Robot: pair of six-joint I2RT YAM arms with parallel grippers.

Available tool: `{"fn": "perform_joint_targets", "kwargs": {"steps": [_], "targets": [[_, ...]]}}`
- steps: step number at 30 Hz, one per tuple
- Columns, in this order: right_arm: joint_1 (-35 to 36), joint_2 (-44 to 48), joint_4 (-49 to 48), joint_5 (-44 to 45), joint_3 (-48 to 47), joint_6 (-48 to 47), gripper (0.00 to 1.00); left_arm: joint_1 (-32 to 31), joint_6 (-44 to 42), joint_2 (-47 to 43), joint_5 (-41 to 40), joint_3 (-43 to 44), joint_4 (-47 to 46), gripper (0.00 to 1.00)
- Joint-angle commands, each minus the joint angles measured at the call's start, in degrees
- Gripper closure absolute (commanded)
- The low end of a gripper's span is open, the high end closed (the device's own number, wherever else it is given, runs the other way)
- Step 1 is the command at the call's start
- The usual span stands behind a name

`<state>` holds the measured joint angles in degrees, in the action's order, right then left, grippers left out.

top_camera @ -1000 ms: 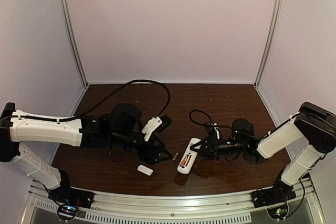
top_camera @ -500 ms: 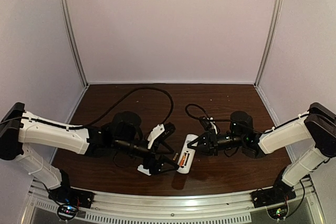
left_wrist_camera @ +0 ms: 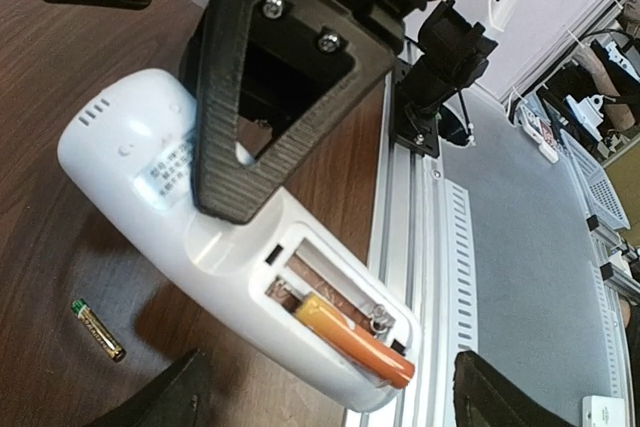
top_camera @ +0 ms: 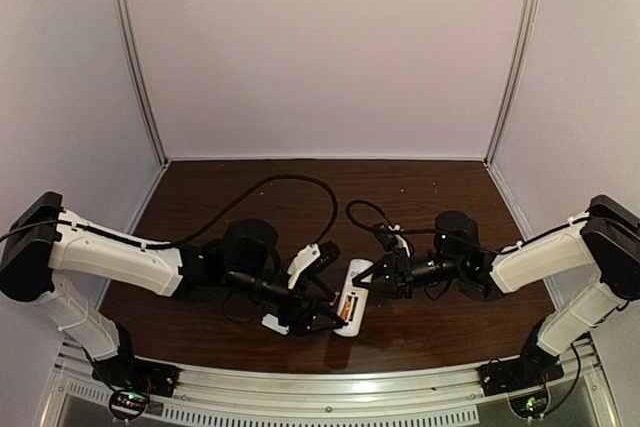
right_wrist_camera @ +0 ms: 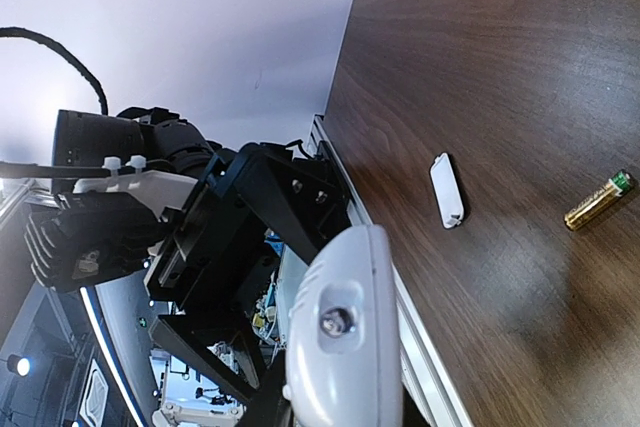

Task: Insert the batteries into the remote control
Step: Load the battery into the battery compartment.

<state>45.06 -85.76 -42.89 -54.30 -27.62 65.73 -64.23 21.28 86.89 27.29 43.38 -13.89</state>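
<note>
Two arms meet at the table's front edge.
Right jaws grip the remote control, orange battery in its bay; left jaws gape wide beside it; golden battery lies nearby.

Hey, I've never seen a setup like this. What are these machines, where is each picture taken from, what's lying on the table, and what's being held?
These are two robot arms bolted at the near edge of a brown table. The wide picture looks down from above and behind them. The other two pictures come from small cameras on each arm's wrist. The right hand is closed on a white remote control, which is turned back side up with its battery slot uncovered. An orange battery lies in that slot. The left hand is open beside the remote and holds nothing. On the table lie a golden battery and the small white cover.
</note>
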Motion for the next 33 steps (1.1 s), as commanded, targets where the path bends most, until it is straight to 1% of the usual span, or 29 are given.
{"fn": "perform_joint_targets", "kwargs": {"steps": [1, 19, 27, 30, 33], "targets": [[0.7, 1.0, -2.2, -1.2, -1.6, -0.6, 1.00, -0.2, 0.5, 1.5, 1.1, 0.2, -2.6, 0.15], [1.5, 0.6, -3.2, -1.2, -2.0, -0.5, 1.00, 0.7, 2.0, 3.5, 2.0, 1.4, -2.6, 0.26], [1.5, 0.5, -3.2, -0.8, -2.0, -0.7, 1.00, 1.0, 2.5, 4.0, 2.2, 2.3, -2.0, 0.27], [1.5, 0.4, -2.8, -0.6, -2.0, -0.9, 1.00, 1.0, 2.8, 4.2, 2.7, 2.8, -1.9, 0.26], [1.5, 0.5, -2.1, -0.3, -2.0, -1.3, 1.00, 1.0, 3.1, 4.0, 3.0, 3.1, -1.8, 0.18]]}}
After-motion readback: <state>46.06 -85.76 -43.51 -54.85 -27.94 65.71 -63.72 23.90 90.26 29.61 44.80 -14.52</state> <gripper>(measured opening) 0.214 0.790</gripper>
